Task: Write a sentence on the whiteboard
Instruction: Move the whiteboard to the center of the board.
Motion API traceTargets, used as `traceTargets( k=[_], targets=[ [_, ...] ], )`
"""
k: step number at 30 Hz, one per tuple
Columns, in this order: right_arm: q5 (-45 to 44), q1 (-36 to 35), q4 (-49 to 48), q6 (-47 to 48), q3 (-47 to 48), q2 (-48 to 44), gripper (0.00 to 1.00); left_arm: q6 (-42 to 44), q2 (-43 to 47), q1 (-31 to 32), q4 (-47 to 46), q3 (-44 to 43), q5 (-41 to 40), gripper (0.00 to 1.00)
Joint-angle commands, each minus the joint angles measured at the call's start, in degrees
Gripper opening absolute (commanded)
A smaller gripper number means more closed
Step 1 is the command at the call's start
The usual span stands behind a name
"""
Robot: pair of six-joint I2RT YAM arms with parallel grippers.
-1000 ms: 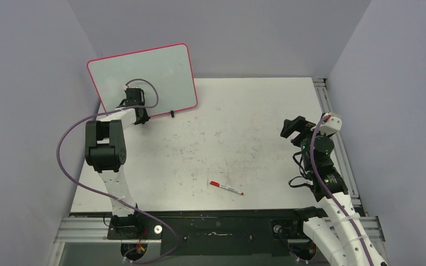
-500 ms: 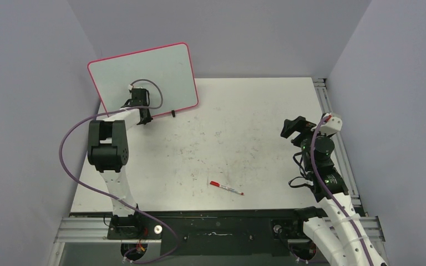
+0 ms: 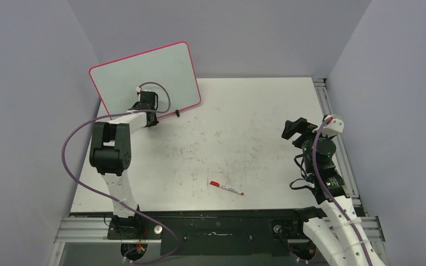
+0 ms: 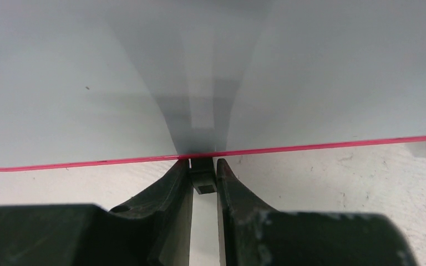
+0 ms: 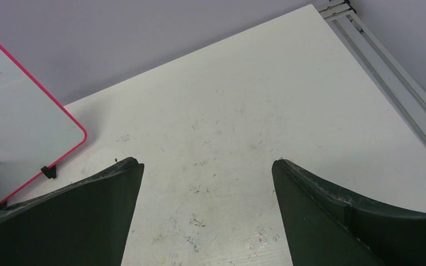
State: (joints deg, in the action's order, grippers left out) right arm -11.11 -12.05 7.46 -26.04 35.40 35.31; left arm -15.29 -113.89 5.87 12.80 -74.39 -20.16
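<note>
Step in hand, as I read it: setting or steadying the whiteboard (image 3: 144, 75) by its foot before any writing; no ink shows on it yet.

Left jaws are pinched shut on the small black clip foot (image 4: 202, 178) under the board's red bottom rim; the board rises just beyond & above them, face toward them, seeming to lean back a bit, at the far-left corner of the tabletop (image 3: 255, 122).

To do it well:
- grip is on a tiny part, so move slow & low; drag or pivot the foot along the tabletop rather than lifting, since the tall panel above the jaws could prob. tip or twist out of the clip
- hold the pinch square on the foot, both sides seated, w/o riding up onto the rim
- watch the second clip foot (image 3: 176, 113), off to the right of the left jaws, so it lands flat too
- leave the face turned toward the right jaws, which will likely do the writing

Marker (image 3: 226, 188) lies on the tabletop well apart from both jaws, nearer the bases; approx. between the two arms.

Pose: left arm (image 3: 111, 152) is reached far fwd, elbow raised & bent, forearm stretched to the board's lower edge, wrist tilted steeply down; right arm (image 3: 324, 160) is folded up on its own side, jaws spread wide w/ nothing between them, pointing across bare tabletop toward the board.
</note>
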Motion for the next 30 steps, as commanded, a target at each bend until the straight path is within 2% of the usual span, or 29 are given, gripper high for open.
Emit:
traceTargets(
  k=[1, 30],
  targets=[
    [-1.0, 0.0, -0.4, 0.9, 1.5, -1.2, 0.90, 2.1, 5.4, 2.2, 1.3, 1.6, 0.1, 0.00],
    [-0.9, -0.1, 1.8, 1.1, -1.4, -5.5, 0.90, 0.5, 17.8, 6.5, 8.6, 16.0, 2.9, 0.00]
  ],
)
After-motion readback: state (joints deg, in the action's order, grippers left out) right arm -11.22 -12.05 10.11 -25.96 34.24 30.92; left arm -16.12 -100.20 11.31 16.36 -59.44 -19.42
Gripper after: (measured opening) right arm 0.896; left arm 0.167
